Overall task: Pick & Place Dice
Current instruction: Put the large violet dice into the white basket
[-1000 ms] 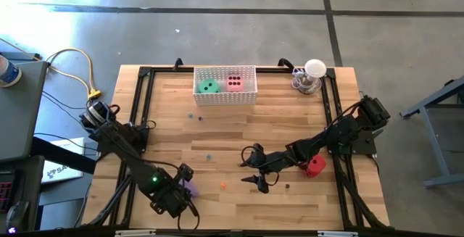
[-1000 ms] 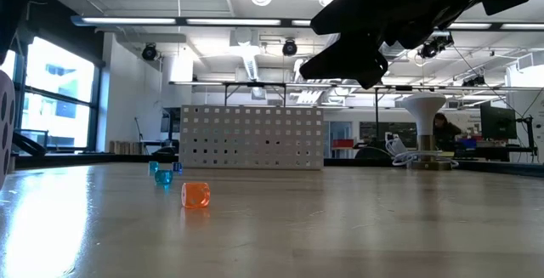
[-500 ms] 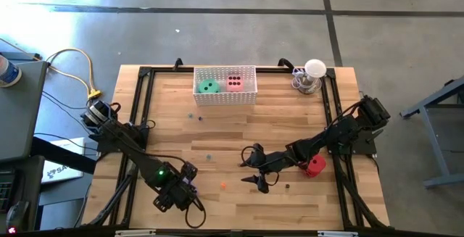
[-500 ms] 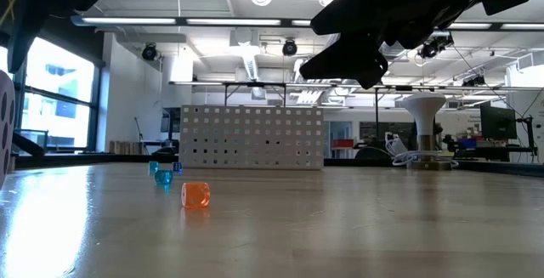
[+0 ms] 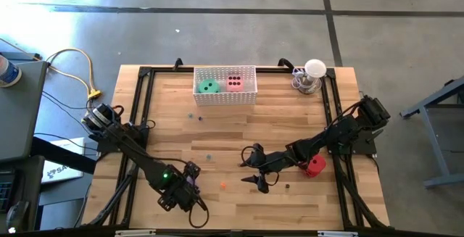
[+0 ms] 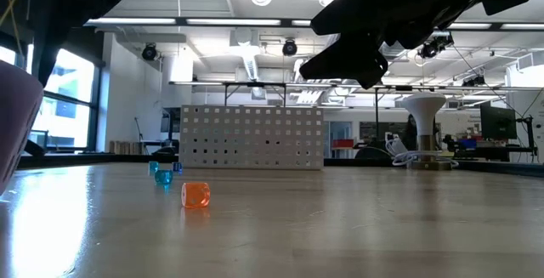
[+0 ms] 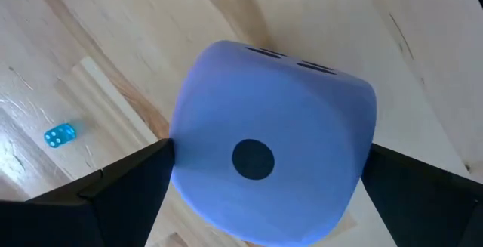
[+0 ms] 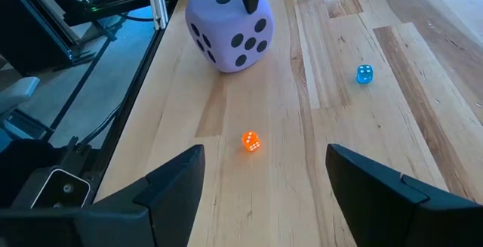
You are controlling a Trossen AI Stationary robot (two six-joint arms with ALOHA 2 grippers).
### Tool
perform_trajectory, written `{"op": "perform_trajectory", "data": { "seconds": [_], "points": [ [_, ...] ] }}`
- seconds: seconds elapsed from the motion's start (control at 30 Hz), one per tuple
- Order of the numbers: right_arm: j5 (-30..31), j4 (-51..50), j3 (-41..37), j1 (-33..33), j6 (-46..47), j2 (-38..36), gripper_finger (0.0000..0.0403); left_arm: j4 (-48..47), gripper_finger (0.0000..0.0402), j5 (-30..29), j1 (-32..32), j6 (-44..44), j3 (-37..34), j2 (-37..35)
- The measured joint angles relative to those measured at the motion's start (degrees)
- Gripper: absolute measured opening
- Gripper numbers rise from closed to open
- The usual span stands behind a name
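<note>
The purple die [image 7: 272, 171] sits between my left gripper's fingers [image 5: 185, 184] near the table's near-left part. It also shows tilted in the right wrist view [image 8: 230, 24] and at the low view's left edge [image 6: 15, 129]. My right gripper [image 5: 254, 169] hangs open over the table's middle, touching nothing. The red die [image 5: 315, 166] lies on the table under the right arm. The green die [image 5: 209, 86] and the pink die [image 5: 234, 82] lie in the white basket [image 5: 225, 97] at the far edge. My left gripper has the purple die between its two open fingers [image 7: 124, 194], one on each of two opposite faces [image 7: 185, 164]. The fingers come from above, pointing down. The die is tilted between them; whether its lower corner is off the table I cannot tell.
Tiny dice lie scattered on the wood: an orange one [image 8: 250, 141] and a blue one [image 8: 364, 74] between the two grippers. A white lamp-like stand [image 5: 313, 74] is at the far-right corner. Black frame rails run along the table's left and right sides.
My left gripper has shifted a little toward the table's right and far side, still open around the purple die. The die has tipped: in the low view its pipped face has turned away and a slanted purple side shows now. The right arm has kept still.
</note>
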Motion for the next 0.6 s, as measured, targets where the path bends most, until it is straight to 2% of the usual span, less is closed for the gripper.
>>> {"op": "perform_trajectory", "data": {
  "seconds": [0.6],
  "points": [
    [0.0, 0.0, 0.0, 0.0, 0.0, 0.0, 0.0268, 4.5, 0.0400, 1.4, -0.5, -9.2, -0.2, 0.2]
  ]
}}
